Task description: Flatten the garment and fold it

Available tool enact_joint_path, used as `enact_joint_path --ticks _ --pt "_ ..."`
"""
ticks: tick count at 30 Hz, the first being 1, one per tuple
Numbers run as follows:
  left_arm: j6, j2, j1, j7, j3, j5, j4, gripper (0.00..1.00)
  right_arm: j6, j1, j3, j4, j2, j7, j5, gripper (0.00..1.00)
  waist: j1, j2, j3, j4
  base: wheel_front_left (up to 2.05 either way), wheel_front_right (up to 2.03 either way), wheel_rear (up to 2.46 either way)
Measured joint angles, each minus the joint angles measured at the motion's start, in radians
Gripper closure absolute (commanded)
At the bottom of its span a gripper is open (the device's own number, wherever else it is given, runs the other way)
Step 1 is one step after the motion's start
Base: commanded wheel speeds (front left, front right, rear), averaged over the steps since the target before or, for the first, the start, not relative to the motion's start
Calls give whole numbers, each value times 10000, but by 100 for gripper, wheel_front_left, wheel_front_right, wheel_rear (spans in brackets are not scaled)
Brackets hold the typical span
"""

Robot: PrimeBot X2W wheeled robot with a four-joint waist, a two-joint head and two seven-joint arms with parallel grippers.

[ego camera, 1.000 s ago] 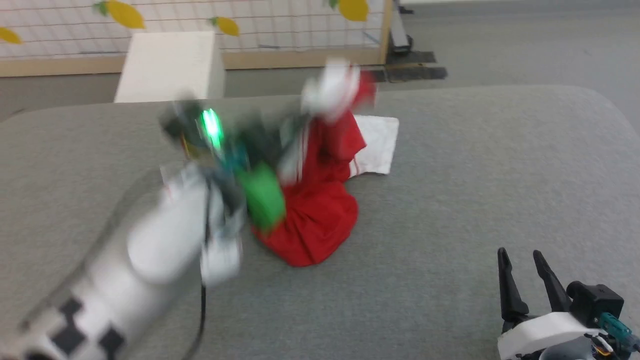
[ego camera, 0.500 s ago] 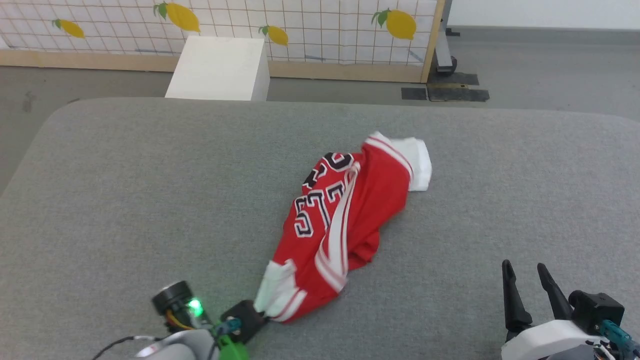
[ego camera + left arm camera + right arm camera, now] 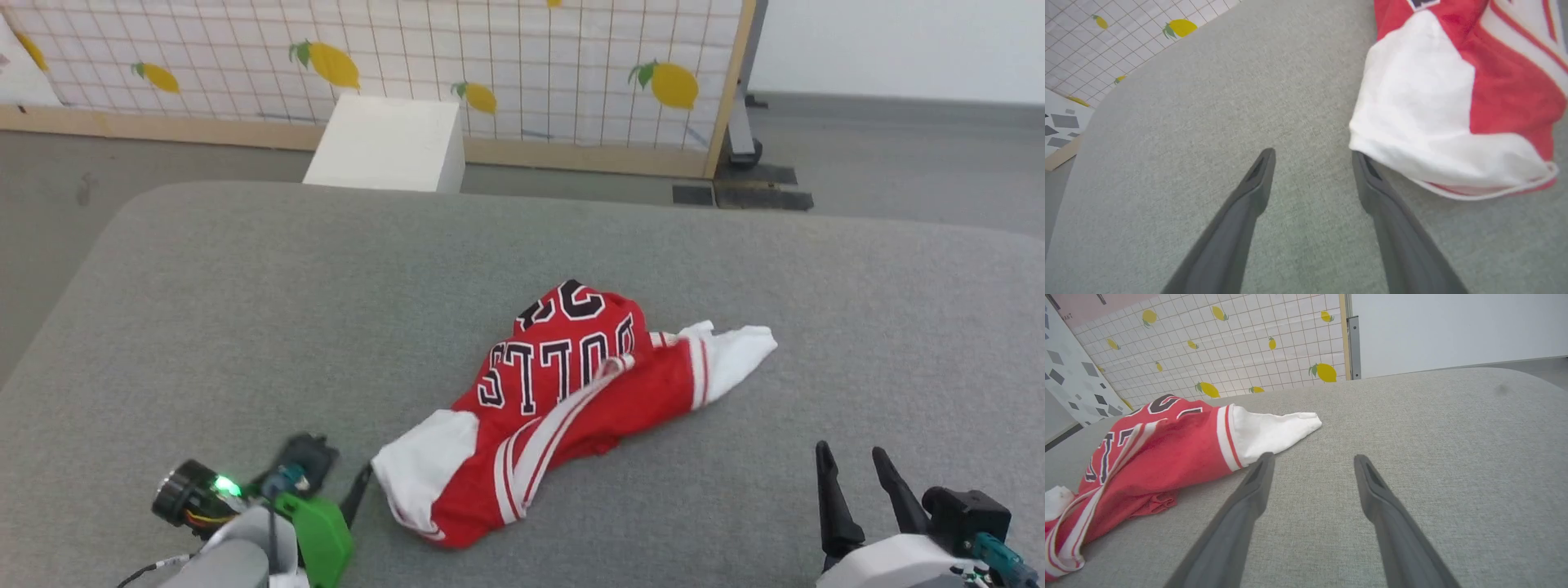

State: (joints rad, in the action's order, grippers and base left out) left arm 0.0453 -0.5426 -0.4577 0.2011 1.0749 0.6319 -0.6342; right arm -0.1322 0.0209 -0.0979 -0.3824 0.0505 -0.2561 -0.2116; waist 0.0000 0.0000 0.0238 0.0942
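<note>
The left gripper [image 3: 1312, 154] is released: its two fingers [image 3: 1251, 192] stand well apart over bare grey table [image 3: 1208, 102] with nothing between them. The garment [image 3: 1412, 102] lies crumpled just ahead and to the right of this gripper. Its near white sleeve sits right at the tip of the right-hand finger, though whether cloth and finger touch cannot be told. In the head view the red body [image 3: 563, 384] runs away from the left gripper up and to the right, black letters showing on top, and ends in a second white sleeve. The right gripper [image 3: 1313, 456] is also released, fingers spread and empty, held up above the table near its front edge. From it, the garment [image 3: 1180, 453] lies ahead and to the left, apart from the fingers. The far sleeve's white point reaches furthest toward the line of this gripper, just beyond its left fingertip in the wrist view. Past the table, further ahead of both grippers, stand a white box [image 3: 388, 143] and a lemon-patterned screen [image 3: 490, 49].
</note>
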Motion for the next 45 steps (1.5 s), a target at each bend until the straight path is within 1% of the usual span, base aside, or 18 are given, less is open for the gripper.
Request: enact_joint_path --ticks 1,2,3,5,8,9,12,14,16,20,25,27,31,34,38,39,40,45 --pt "219 65 66 159 -345 299 92 0 0 33 -17 2 0 0 0 0 0 0 54 29 0 0 0" --pt "596 221 255 420 -1133 851 460 0 0 96 -63 21 0 2 10 0 0 0 135 95 0 0 0" --pt "809 330 393 506 -1685 1160 763 0 0 129 -104 46 -2 6 13 0 0 0 170 141 0 0 0" --pt "1214 481 702 529 -2627 1275 1576 0 0 163 -167 125 -2 73 77 0 0 0 218 228 0 0 0" --pt "1691 899 1517 571 -4489 742 3200 0 0 167 -316 433 0 412 286 0 0 0 221 412 0 0 0" --pt "1730 1057 1808 573 -4870 539 3588 0 0 164 -336 541 2 560 349 0 0 0 206 463 0 0 0" --pt "1745 1847 2904 571 -6211 -385 4709 0 0 61 -222 922 2 1333 721 0 0 0 87 615 0 0 0" --pt "1603 2305 3475 571 -6709 -1300 5262 0 0 -200 -148 1143 40 2153 798 0 0 0 -30 720 0 0 0" --pt "1400 2679 3840 571 -6945 -2090 5637 0 0 -558 -10 1292 261 3030 796 0 0 0 -153 816 0 0 0" --pt "982 3162 4196 571 -7030 -3532 5917 0 0 -1555 10 1210 1034 5302 811 0 0 0 -460 1039 0 0 0" --pt "489 3733 4211 571 -7273 -4263 5950 0 0 -3036 -205 433 1756 7733 1018 0 0 0 -858 1430 0 0 0" --pt "337 3889 4204 571 -7379 -4387 5846 0 0 -3436 -38 21 1975 8410 1149 0 0 0 -1006 1595 0 0 0" --pt "10 4134 4156 571 -7473 -4771 5708 0 0 -4050 -12 -955 2242 9141 1198 0 0 0 -1342 1908 0 0 0" --pt "-213 4318 4136 571 -7471 -4878 5572 0 0 -4336 -33 -1578 2485 9143 1521 0 0 0 -1580 2118 0 0 0" --pt "-397 4487 4102 571 -7513 -4945 5423 0 0 -4586 -67 -2259 2468 8955 1685 0 0 0 -1843 2334 0 0 0" --pt "-441 4516 4103 571 -7538 -4968 5405 0 0 -4664 -92 -2368 2456 8891 1685 26 0 0 -1892 2367 0 0 0" --pt "-453 4533 4103 571 -7559 -4993 5394 0 0 -4719 -88 -2451 2460 8842 1684 100 0 0 -1921 2381 0 0 0" --pt "-550 4596 4106 571 -7779 -5193 5221 0 -8 -4770 -232 -2748 2385 8353 1724 100 0 0 -1899 2229 0 0 0"
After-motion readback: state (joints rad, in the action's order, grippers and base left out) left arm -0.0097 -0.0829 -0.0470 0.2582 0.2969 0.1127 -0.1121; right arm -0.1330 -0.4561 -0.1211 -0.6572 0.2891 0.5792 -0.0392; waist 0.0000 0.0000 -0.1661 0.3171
